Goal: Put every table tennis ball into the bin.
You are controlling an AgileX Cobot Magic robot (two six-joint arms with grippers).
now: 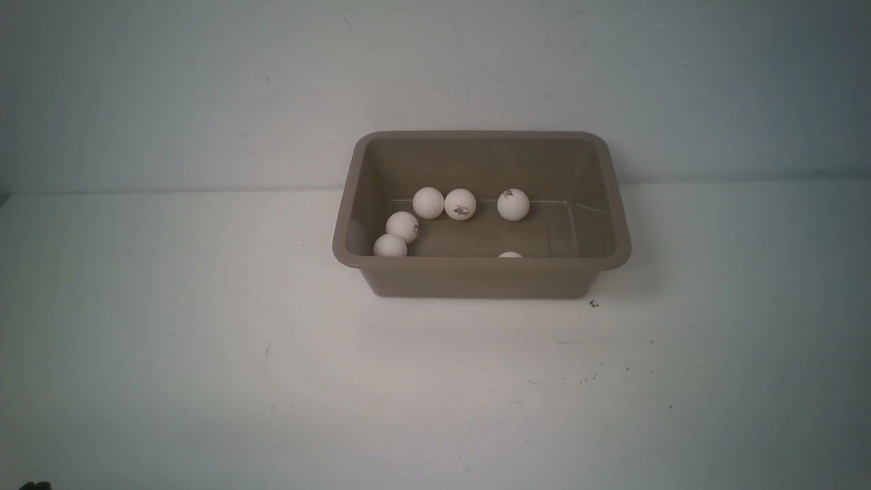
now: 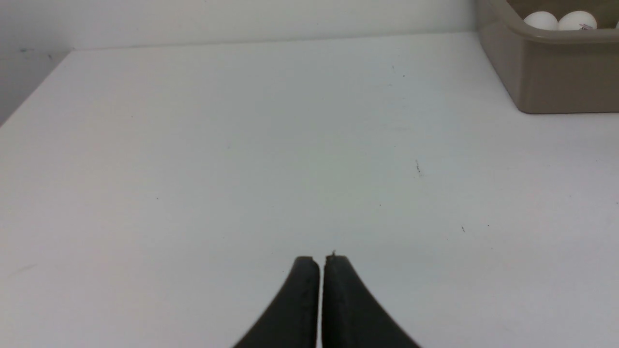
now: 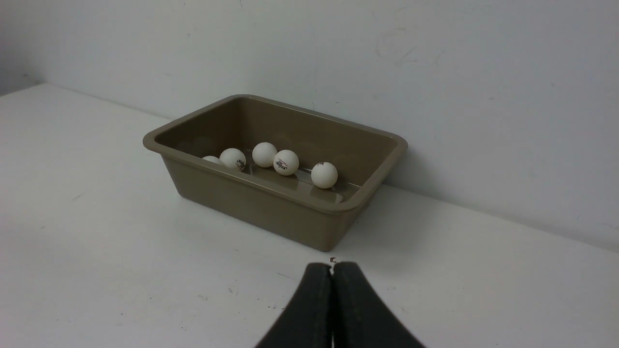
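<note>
The taupe bin (image 1: 354, 197) stands at the back middle of the white table, against the wall. Several cream-white table tennis balls lie inside it: one (image 1: 428, 203) beside another (image 1: 460, 204) at the back, one (image 1: 513, 204) to their right, two at the left wall (image 1: 402, 226) (image 1: 390, 246), and one (image 1: 510, 255) peeking over the front rim. The right wrist view shows the bin (image 3: 271, 203) and its balls (image 3: 324, 174) ahead of my shut, empty right gripper (image 3: 332, 267). My left gripper (image 2: 321, 261) is shut and empty over bare table, with the bin (image 2: 546, 77) far off.
A tiny dark speck (image 1: 594, 303) lies on the table by the bin's front right corner. The wall runs right behind the bin. The table's left edge (image 2: 34, 92) appears in the left wrist view. Only a dark tip of my left gripper appears in the front view, at the bottom left corner.
</note>
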